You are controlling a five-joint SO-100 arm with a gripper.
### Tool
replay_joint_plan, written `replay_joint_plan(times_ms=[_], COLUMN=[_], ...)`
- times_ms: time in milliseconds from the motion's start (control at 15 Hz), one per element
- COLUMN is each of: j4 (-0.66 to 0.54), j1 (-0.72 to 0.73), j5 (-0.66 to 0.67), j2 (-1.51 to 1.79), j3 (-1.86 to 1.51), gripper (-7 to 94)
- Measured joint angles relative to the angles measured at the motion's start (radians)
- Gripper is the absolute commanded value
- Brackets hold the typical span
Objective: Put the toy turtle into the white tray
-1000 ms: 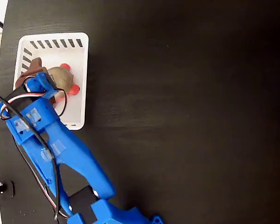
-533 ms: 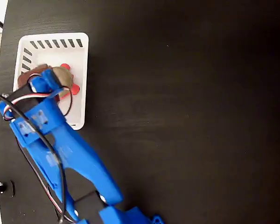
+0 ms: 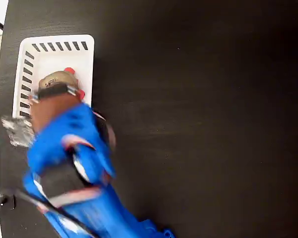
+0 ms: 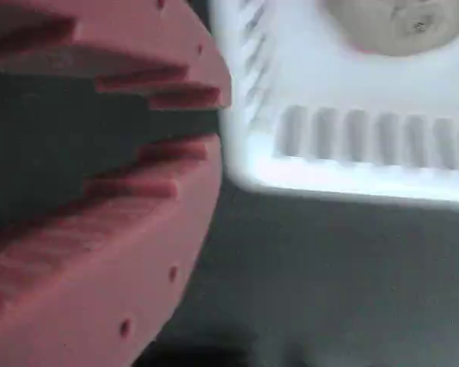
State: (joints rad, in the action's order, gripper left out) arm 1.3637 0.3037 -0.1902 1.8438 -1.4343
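Blue arm (image 3: 74,163), motion-blurred, rising from the near edge of the black table (image 3: 203,124) toward its left side; reddish-brown gripper (image 4: 206,122) with toothed fingers (image 4: 84,283) close together, a narrow gap between them, nothing held. White tray (image 3: 54,42) near the far-left corner of the table, its long side along the left edge, its near end hidden by the arm. Toy turtle (image 3: 57,79) lying inside the tray beside its right wall, just beyond the gripper. The table's right side lies open.
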Motion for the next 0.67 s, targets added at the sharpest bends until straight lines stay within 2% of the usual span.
replay_joint_plan(times_ms=[267,467,667], j4=[-0.091,-0.241,-0.296], j1=[-0.155,-0.253,-0.244], j5=[0.054,0.114,0.118], j2=[0.287,0.462,0.664], j3=[-0.38,-0.704,-0.982], gripper=[0,0,0])
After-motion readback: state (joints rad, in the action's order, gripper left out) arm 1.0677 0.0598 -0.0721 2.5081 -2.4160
